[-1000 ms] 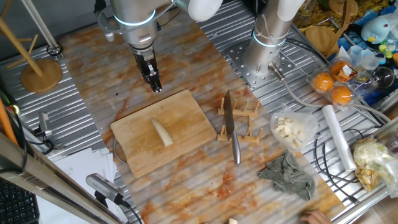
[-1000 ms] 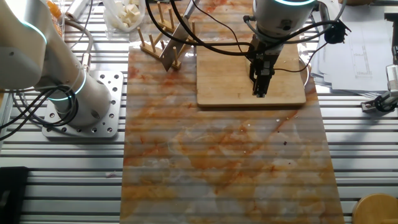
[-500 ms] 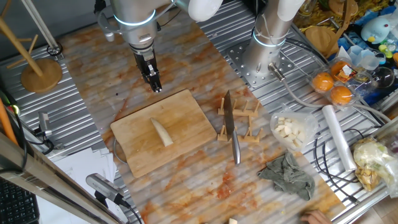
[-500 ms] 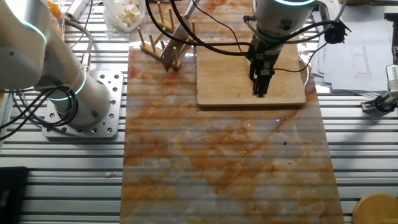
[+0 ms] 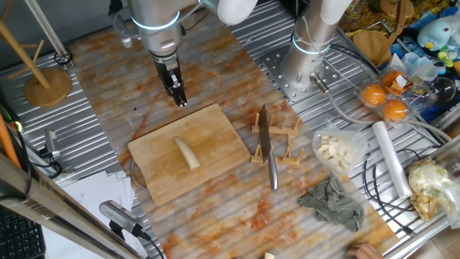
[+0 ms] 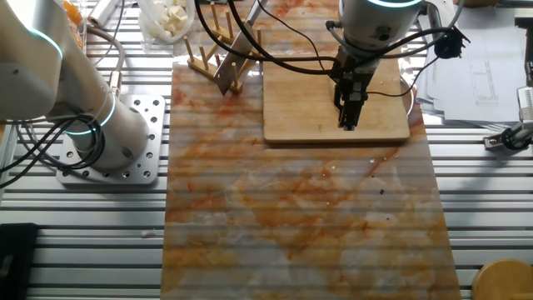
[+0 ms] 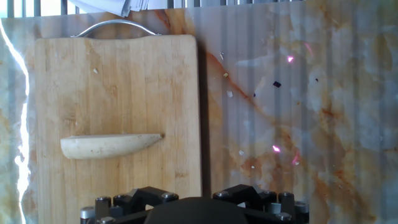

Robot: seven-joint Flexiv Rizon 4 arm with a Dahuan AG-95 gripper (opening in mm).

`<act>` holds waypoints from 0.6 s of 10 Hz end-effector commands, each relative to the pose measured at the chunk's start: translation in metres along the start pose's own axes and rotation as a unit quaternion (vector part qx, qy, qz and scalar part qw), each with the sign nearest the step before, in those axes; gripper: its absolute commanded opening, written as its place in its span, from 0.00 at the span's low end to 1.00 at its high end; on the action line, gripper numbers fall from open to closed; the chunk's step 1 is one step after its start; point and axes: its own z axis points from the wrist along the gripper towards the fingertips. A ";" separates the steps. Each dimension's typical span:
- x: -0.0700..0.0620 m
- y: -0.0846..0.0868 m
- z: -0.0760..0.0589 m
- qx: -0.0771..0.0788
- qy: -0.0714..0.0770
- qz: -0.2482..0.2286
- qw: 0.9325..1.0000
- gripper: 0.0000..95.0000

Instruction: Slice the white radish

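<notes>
Only hand view shows white radish (image 7: 111, 145) whole, jaws open

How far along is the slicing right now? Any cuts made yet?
Nothing looks done: the white radish lies whole on the cutting board, with no cuts showing in the hand view. Nothing is in hand: the gripper hangs above the table just beyond the board's edge and carries nothing; it is open. The knife rests in its wooden rack. Left: fetching the knife and every slice.
</notes>
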 end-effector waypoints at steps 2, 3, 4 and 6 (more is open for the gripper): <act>0.000 0.000 0.000 -0.004 0.009 -0.047 0.999 0.00; 0.000 0.000 0.001 -0.005 0.009 -0.047 0.999 0.00; 0.000 0.000 0.001 -0.005 0.009 -0.048 0.999 0.00; 0.000 0.000 0.001 -0.005 0.009 -0.050 0.999 0.00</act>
